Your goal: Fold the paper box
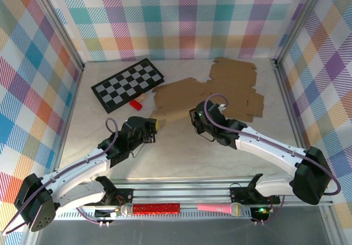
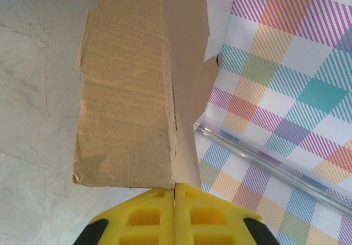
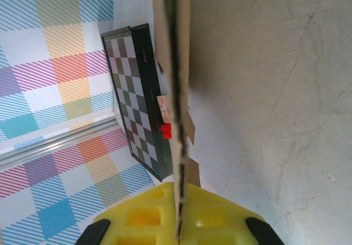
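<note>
The paper box (image 1: 179, 99) is a brown cardboard blank lying mid-table, partly folded. My left gripper (image 1: 158, 124) sits at its near left corner, the right gripper (image 1: 197, 114) at its near edge, around the middle. In the left wrist view the yellow fingers (image 2: 154, 212) are pressed together at the left gripper (image 2: 175, 187), pinching the bottom of a raised fold of the box (image 2: 126, 118). In the right wrist view the box (image 3: 179, 63) runs edge-on between the yellow fingers (image 3: 220, 217), with the right gripper (image 3: 177, 201) shut on it.
A flat part of the box lies at the back right. A chessboard (image 1: 126, 83) and a small red block (image 1: 135, 105) lie at the back left. A pink microphone (image 1: 220, 207) and a red stick (image 1: 157, 207) rest on the near rail.
</note>
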